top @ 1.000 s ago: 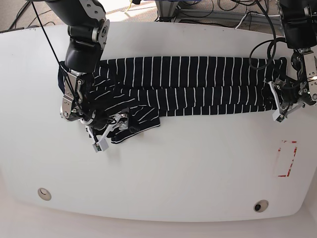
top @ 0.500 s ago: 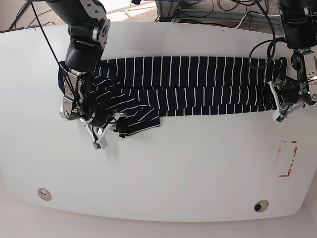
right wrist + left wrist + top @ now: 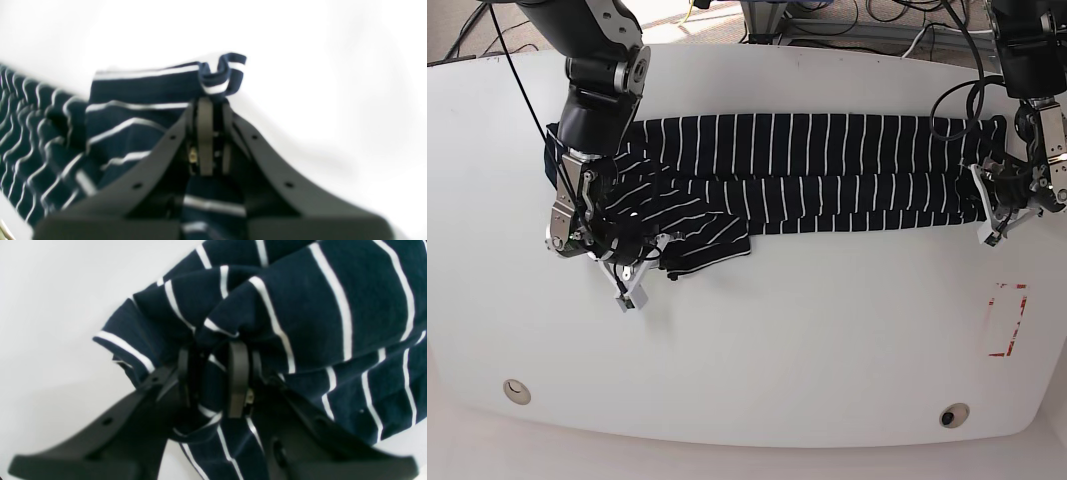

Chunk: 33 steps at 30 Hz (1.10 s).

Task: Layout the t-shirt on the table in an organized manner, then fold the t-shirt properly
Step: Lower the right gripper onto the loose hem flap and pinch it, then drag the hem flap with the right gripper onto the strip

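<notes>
Status: the t-shirt (image 3: pixel 807 170) lies stretched across the far half of the table (image 3: pixel 807 340) as a long, narrow band, already doubled lengthwise so the stripes run in stacked layers. Judged from this, layout is done and one lengthwise fold is in; the crosswise folds are left.

Left gripper (image 3: pixel 213 380): jaws clamped on a bunched end of the cloth, fabric gathered between the pads and puckered around them. In the base view this arm sits at the band's right end, low on the tabletop.

Right gripper (image 3: pixel 210 110): jaws pressed together on a thin hem edge; a small curl of striped hem sticks out just past the tips. In the base view it holds the loose flap (image 3: pixel 697 245) at the band's left end, which hangs out of line toward the near side.

Remaining, by my reading: bring that flap square with the band, then fold end over end. The left end is rumpled, so the result is not yet tidy.
</notes>
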{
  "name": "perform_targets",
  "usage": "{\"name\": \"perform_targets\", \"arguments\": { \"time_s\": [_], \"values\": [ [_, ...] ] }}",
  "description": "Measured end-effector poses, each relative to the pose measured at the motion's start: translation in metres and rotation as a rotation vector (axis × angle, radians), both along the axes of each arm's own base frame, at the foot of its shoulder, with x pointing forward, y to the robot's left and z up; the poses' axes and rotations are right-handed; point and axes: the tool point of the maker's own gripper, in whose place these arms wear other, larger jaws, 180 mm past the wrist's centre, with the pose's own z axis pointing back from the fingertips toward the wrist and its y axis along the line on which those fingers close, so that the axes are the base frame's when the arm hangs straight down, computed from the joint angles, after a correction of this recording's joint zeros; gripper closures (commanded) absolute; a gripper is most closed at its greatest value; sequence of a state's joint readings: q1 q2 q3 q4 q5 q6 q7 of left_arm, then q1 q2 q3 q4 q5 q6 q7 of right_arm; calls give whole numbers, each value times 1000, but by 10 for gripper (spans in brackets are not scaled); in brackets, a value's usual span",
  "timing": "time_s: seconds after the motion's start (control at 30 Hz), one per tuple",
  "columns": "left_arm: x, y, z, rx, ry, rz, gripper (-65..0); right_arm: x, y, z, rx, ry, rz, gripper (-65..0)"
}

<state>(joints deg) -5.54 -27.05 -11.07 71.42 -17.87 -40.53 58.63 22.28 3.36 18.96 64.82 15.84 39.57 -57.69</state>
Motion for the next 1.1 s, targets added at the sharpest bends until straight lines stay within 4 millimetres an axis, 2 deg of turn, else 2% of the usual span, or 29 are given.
{"name": "perform_targets", "arguments": {
  "time_s": [0.13, 0.23, 0.5, 0.63, 0.7, 0.9, 0.97, 1.1],
  "values": [
    [0, 0, 0, 0, 1, 1, -133, -1, 8, 30, 20, -63, 28, 0],
    [0, 0, 0, -2, -1, 0, -133, -8, 17, 44, 20, -80, 81, 0],
    [0, -3, -2, 4, 9, -16, -133, -53, 70, 71, 117, -124, 310, 0],
    [-1, -4, -2, 3, 9, -16, -133, -71, 83, 84, 174, -155, 352, 0],
    [-1, -3, -2, 4, 9, -16, -133, -80, 83, 82, 186, -149, 356, 0],
    [-1, -3, -2, 4, 9, -16, -133, -116, 74, 61, 172, -70, 370, -2],
    [-1, -3, -2, 5, 9, -16, -133, -124, 75, 61, 184, -66, 371, -3],
    [-1, -4, -2, 3, 8, -16, -133, -131, 77, 64, 203, -72, 383, -73]
  ]
}}
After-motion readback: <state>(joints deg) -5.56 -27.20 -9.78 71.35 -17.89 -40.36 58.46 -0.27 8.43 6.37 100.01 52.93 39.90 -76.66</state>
